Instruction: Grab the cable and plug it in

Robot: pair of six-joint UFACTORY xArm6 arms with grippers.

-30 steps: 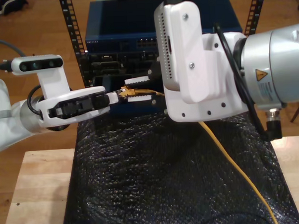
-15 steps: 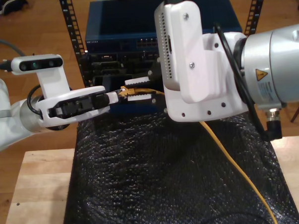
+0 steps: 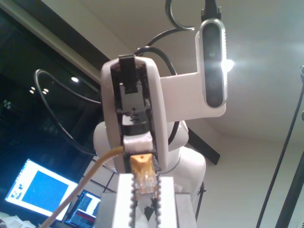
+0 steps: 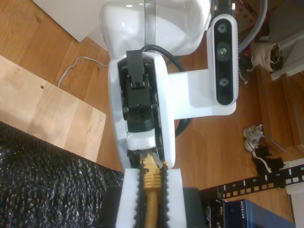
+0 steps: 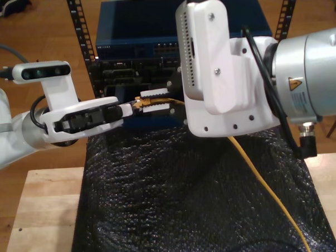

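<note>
Yellow-orange thin network cable (image 5: 260,183), one, clear plastic plug (image 3: 143,184): two tools, my first gripper (image 3: 142,176) and my second gripper (image 4: 151,174), both clamp it; it trails toward five o'clock in the exterior view.

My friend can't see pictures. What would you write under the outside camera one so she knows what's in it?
Two white robot arms meet tip to tip over a black bubble-wrap mat on a wooden table, both at the plug end of a yellow cable. The cable trails away toward the exterior view's lower right. Behind them stands a blue network switch in a black rack.
</note>
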